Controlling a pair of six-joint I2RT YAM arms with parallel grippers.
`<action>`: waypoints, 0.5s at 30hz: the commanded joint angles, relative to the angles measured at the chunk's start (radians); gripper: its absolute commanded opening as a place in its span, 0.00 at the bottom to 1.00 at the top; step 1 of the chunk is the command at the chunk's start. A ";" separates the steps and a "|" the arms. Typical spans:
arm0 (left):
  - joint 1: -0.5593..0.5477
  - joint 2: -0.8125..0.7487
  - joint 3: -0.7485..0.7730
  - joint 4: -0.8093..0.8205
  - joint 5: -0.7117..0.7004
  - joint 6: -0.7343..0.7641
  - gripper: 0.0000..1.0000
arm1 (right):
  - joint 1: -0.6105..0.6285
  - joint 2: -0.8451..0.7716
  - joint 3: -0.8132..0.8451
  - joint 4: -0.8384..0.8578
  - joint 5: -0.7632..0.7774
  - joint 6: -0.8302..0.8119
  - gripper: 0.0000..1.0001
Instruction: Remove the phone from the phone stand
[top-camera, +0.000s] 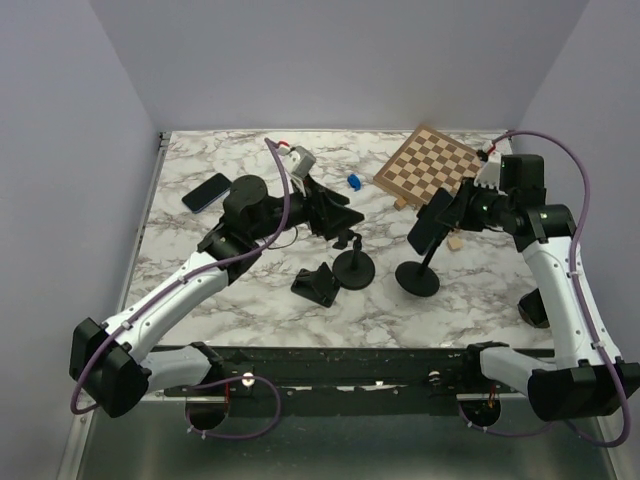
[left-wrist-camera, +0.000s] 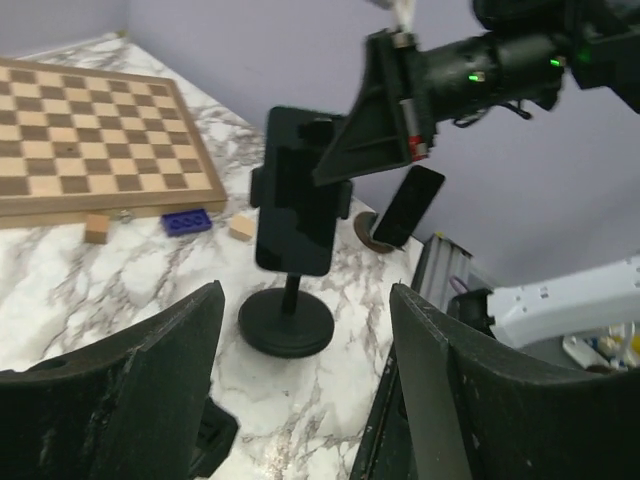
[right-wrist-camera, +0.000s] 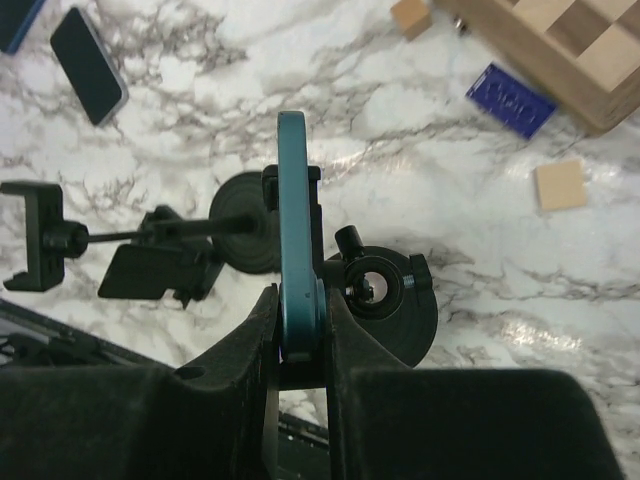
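A dark teal phone sits upright in the clamp of a black phone stand right of centre. My right gripper is shut on the phone's upper end. In the right wrist view, the phone's thin edge is pinched between both fingers of my right gripper, above the stand's round base. My left gripper is open and empty, hovering left of the stand. The left wrist view shows the phone in the clamp between my left gripper's spread fingers.
An empty second stand and a black clamp piece stand near the middle. A spare phone lies far left. A chessboard, a blue brick and a wooden block are behind. Another phone leans at the right edge.
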 joint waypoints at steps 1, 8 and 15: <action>-0.105 0.029 0.071 -0.048 0.073 0.169 0.74 | 0.013 -0.055 -0.041 0.038 -0.111 -0.006 0.01; -0.247 0.083 0.120 -0.186 -0.010 0.327 0.72 | 0.019 -0.119 -0.108 0.051 -0.088 -0.004 0.01; -0.296 0.144 0.132 -0.165 0.044 0.315 0.78 | 0.019 -0.172 -0.173 0.089 -0.117 0.009 0.06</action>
